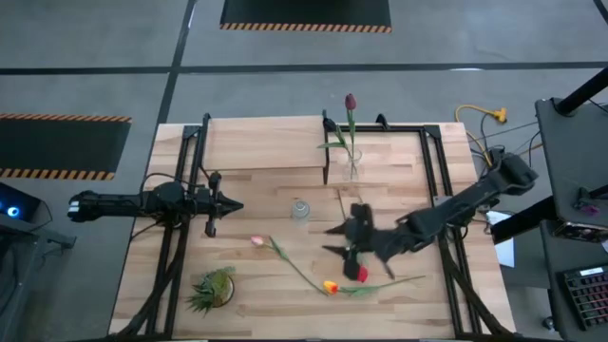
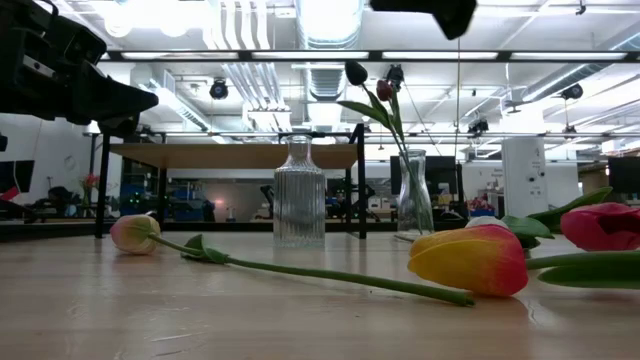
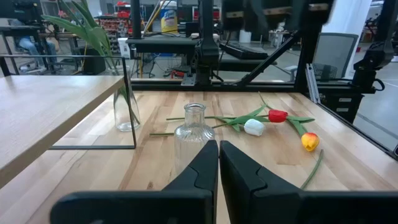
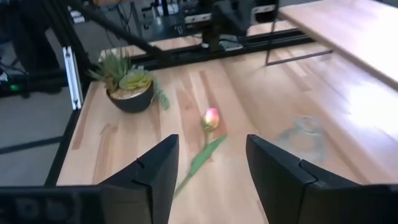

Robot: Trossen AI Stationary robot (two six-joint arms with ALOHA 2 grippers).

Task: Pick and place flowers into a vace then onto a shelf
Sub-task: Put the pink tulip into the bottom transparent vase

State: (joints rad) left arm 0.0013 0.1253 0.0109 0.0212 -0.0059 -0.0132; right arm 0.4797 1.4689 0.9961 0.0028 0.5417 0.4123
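1. the right hand (image 1: 353,249) hangs over the middle of the desk (image 1: 256,294), just above the red tulip (image 1: 362,274); its two fingers (image 4: 154,171) stand apart and hold nothing.
2. the right arm reaches in slantwise from the desk's right edge, wrist low and facing left across the planks.
3. the left hand (image 1: 234,205) is closed with fingers (image 3: 202,167) pressed together and empty; its arm lies level along the left side, pointing right toward the ribbed bottle vase (image 1: 300,210).
4. six tulips in all: four lie flat on the desk, two stand in a vase.
5. the red tulip and a white tulip (image 3: 254,127) lie side by side beneath the right hand.
6. the orange-yellow tulip (image 1: 330,286) lies near the front, stem running right.
7. the pink tulip (image 1: 256,241) has its head to the left, its long stem slanting toward the front right, ending near the orange-yellow head.
8. the dark maroon tulip (image 1: 350,101) stands upright in the clear slim vase (image 1: 352,167) beside the shelf (image 1: 266,144).
9. two glass vases in all.
10. one potted spiky plant (image 1: 212,290) sits at the front left.
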